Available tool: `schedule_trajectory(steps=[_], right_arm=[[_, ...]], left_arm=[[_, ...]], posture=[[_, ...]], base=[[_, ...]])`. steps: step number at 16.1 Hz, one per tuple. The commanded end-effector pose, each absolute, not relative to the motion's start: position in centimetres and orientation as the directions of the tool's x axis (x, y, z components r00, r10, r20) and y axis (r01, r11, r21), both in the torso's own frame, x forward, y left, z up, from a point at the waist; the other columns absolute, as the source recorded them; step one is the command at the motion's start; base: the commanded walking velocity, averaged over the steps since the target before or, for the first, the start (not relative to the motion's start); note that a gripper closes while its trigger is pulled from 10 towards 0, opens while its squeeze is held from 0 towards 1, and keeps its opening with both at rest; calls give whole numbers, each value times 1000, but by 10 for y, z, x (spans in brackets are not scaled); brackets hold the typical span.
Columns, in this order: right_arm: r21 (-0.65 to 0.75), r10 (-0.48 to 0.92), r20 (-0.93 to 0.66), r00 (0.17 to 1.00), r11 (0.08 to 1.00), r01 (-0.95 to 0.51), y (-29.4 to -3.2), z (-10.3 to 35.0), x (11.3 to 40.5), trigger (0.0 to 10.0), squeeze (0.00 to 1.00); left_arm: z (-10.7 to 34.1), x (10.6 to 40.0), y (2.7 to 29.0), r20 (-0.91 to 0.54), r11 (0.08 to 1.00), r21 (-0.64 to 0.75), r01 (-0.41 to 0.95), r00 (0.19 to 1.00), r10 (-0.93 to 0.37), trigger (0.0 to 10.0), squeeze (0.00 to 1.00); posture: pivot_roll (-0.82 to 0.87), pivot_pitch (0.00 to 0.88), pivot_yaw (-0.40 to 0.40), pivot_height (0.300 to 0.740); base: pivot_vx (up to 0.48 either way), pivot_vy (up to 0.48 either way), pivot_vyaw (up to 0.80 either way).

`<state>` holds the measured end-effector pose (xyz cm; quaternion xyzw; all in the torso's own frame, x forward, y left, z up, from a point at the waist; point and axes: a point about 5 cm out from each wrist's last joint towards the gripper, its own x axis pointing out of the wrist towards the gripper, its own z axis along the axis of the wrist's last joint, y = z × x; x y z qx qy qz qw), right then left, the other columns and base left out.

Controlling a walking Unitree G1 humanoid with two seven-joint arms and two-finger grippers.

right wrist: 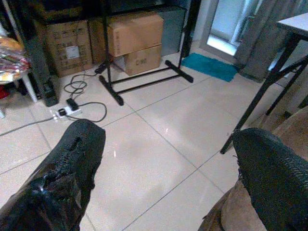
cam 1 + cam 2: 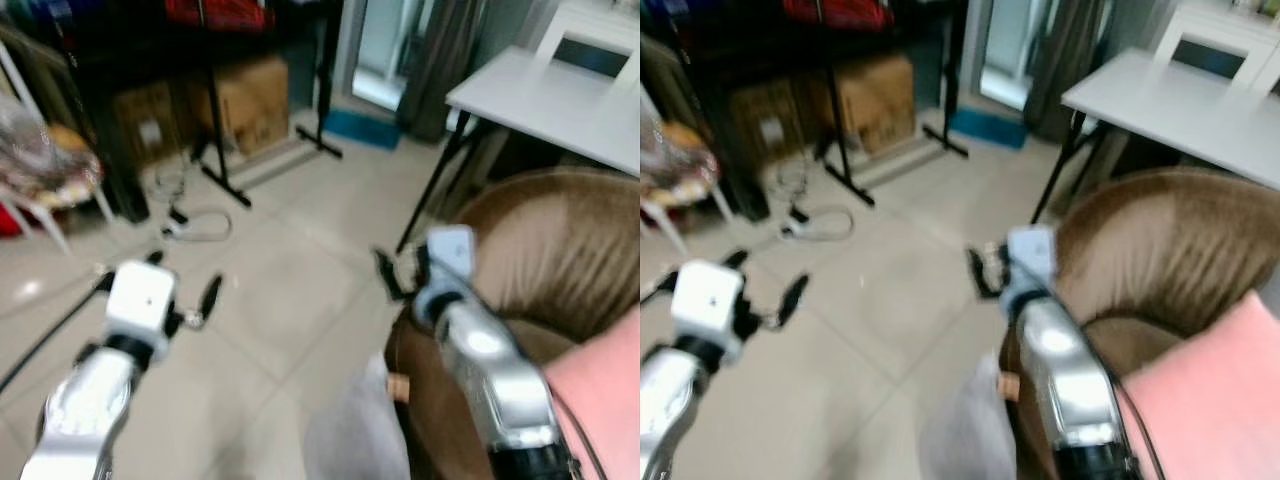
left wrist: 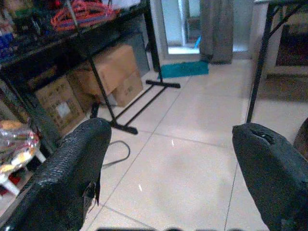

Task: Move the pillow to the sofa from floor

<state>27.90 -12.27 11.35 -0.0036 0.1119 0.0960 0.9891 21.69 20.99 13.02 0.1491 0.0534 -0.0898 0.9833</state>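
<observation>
Left hand is raised over the tiled floor, fingers spread wide, empty. Right hand (fingers also wide apart, empty) sits beside the brown sofa. Pink pillow rests on the sofa.

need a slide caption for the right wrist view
Open right end effector over tiled floor, facing cardboard boxes, a teal mat and a power strip.

Cardboard boxes, white table, teal mat (by doorway)
</observation>
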Motion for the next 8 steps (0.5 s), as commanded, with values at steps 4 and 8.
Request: schedule_trajectory(steps=[4, 8], right_arm=[[-4, 120, -243, 963, 992, -125, -142, 105, 276, 10000, 0], [-2, 134, -261, 956, 990, -140, -141, 101, 275, 10000, 0]], left_arm=[[129, 216, 202, -122, 929, 285, 235, 971, -208, 10000, 0], [124, 213, 202, -130, 928, 283, 241, 969, -211, 10000, 0]], posture=[[-33, 0, -63, 670], [-37, 0, -69, 630]], base=[[0, 0, 0], [0, 0, 0]])
